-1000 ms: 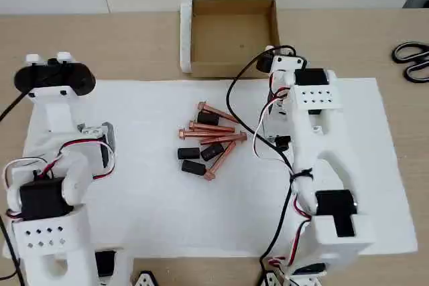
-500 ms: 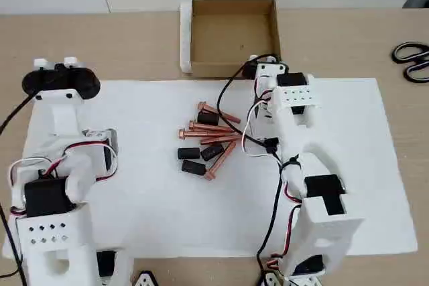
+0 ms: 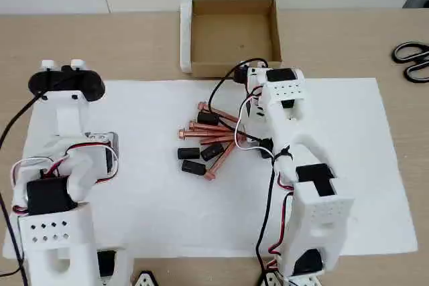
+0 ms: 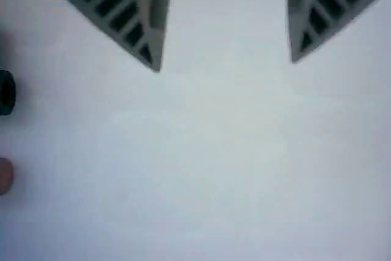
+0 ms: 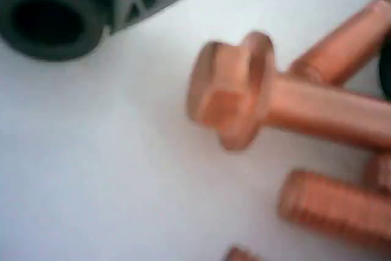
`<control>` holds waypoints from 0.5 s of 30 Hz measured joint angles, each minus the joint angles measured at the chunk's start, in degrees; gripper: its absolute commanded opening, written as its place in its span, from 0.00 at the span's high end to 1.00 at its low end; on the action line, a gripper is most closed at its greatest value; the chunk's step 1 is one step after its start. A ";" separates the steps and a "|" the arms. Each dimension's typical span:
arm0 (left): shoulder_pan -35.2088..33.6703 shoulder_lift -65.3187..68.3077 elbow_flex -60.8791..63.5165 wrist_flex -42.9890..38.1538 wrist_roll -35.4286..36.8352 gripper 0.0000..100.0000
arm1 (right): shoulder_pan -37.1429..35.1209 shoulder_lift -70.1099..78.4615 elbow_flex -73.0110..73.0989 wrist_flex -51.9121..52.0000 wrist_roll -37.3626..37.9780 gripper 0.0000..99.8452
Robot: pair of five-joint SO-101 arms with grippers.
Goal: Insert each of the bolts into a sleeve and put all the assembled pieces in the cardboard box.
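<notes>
Swinging inward, the right end effector (image 3: 251, 105) is being brought over the copper-coloured hex-head bolts (image 3: 213, 132) piled in the middle, with a black sleeve already between its fingers tbh.

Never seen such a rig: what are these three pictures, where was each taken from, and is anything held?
Two white robot arms sit side by side at a table, each ending in a claw. The high view is from a fixed camera above; the other two are from cameras on each arm's wrist. On a white sheet lie copper bolts and black sleeves; a cardboard box stands beyond it, and scissors lie off the sheet. The left claw is open over the sheet, holding nothing. The right arm leans over the bolts, its camera close on a bolt head; it holds a black sleeve.
</notes>
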 measured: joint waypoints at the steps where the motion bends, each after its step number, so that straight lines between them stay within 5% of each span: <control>1: 0.00 0.00 0.00 0.00 0.00 0.87 | 0.00 0.09 -0.97 1.14 0.09 0.87; 15: 0.00 0.00 0.00 0.00 0.00 0.87 | 0.09 0.62 -6.24 8.18 0.88 0.85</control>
